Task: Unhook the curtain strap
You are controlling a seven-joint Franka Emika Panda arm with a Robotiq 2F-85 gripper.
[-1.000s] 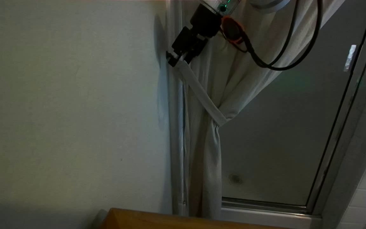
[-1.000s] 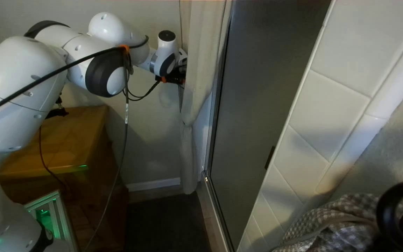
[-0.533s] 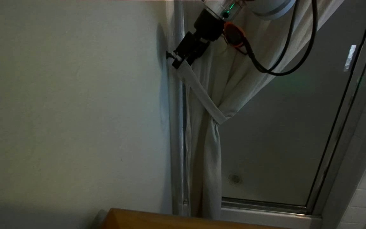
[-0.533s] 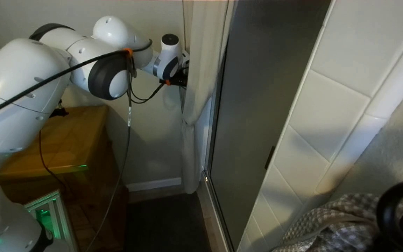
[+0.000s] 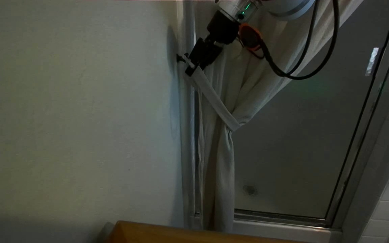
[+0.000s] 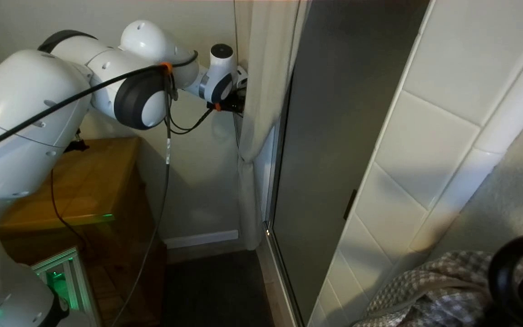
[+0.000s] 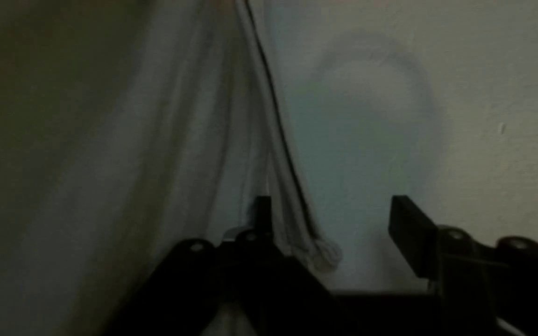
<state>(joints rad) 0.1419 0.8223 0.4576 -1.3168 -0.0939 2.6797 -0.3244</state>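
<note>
The gripper (image 7: pixel 332 217) has its fingers (image 7: pixel 414 242) part open, the curtain strap (image 7: pixel 281 151) ungripped between them, nearer the left finger in the wrist view; contact is unclear.

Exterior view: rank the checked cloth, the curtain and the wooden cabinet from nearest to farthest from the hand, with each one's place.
1. Curtain: right at the hand, hiding its fingertips in this view.
2. Wooden cabinet: lower left, clearly apart from it.
3. Checked cloth: bottom right corner, in the foreground.
</note>
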